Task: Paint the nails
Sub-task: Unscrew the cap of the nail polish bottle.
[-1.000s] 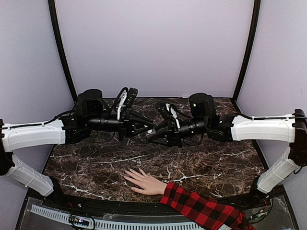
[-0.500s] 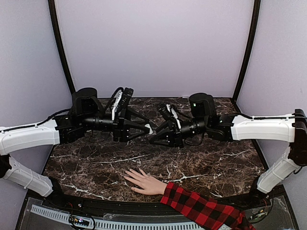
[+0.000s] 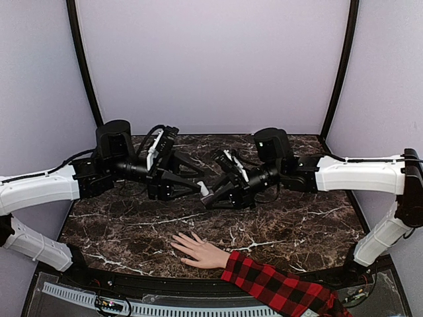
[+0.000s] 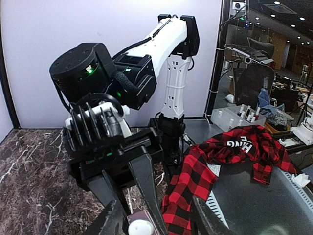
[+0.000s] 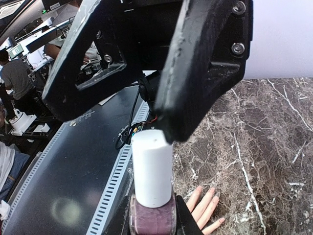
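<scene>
Left gripper (image 3: 197, 182): jaws apart, empty, just left of the polish bottle (image 5: 152, 214). Right gripper (image 3: 209, 196): clamped on that bottle. The top view shows its white cap (image 3: 205, 191) and part of its body; the right wrist view shows the purple glass. Nails (image 5: 217, 194): on the hand (image 3: 199, 251), flat on the table (image 3: 297, 224), nearward of the bottle.

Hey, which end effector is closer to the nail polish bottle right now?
Right. The right end effector is shut on the polish bottle, holding it. The left end effector stands open at its white cap; contact there is unclear.
</scene>
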You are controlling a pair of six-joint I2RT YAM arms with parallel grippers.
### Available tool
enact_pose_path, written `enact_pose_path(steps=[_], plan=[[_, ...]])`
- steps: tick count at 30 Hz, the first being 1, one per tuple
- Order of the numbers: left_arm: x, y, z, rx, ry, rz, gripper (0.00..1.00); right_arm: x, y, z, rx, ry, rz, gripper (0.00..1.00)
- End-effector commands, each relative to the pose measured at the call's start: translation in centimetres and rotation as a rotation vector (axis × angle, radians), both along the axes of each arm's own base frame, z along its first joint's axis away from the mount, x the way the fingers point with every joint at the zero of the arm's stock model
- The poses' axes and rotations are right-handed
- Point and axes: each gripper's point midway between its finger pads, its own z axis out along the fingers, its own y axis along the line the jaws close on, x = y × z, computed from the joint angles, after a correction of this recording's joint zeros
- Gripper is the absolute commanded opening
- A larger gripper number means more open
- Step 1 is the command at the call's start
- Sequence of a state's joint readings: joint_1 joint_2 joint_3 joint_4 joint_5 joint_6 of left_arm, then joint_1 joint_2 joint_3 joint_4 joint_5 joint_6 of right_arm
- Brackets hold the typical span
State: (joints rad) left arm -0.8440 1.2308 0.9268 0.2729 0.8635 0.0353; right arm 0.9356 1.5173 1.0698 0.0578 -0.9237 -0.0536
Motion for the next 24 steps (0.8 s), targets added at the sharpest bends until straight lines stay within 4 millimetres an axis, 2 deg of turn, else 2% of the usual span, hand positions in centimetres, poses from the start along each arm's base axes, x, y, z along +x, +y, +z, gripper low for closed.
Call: enact_pose_path(steps=[1, 6, 12, 17, 21, 24], plan=[[-1.0, 0.0, 0.1, -0.022, -0.016, -0.082, 0.47, -1.0, 0.5, 1.1, 0.028, -0.019, 0.061, 0.04], [-1.0, -0.3, -0.4, -0.021, -0.001, -0.099, 0.38, -1.3, 0.6, 1.3, 0.032, -0.019, 0.080, 0.04], [-1.0, -0.3, -0.8, -0.019, 0.002, -0.099, 0.37, -1.5, 0.5, 1.8, 0.044, -0.020, 0.089, 0.04], [-1.1, -0.3, -1.1, -0.019, 0.010, -0.101, 0.29, -1.5, 0.5, 2.1, 0.051, -0.024, 0.090, 0.04], [-1.1, -0.2, -1.3, -0.017, 0.016, -0.100, 0.29, -1.5, 0.6, 2.3, 0.055, -0.025, 0.090, 0.04], [-1.1, -0.2, -1.3, -0.021, 0.016, -0.097, 0.21, -1.4, 0.7, 2.3, 0.056, -0.026, 0.090, 0.04]])
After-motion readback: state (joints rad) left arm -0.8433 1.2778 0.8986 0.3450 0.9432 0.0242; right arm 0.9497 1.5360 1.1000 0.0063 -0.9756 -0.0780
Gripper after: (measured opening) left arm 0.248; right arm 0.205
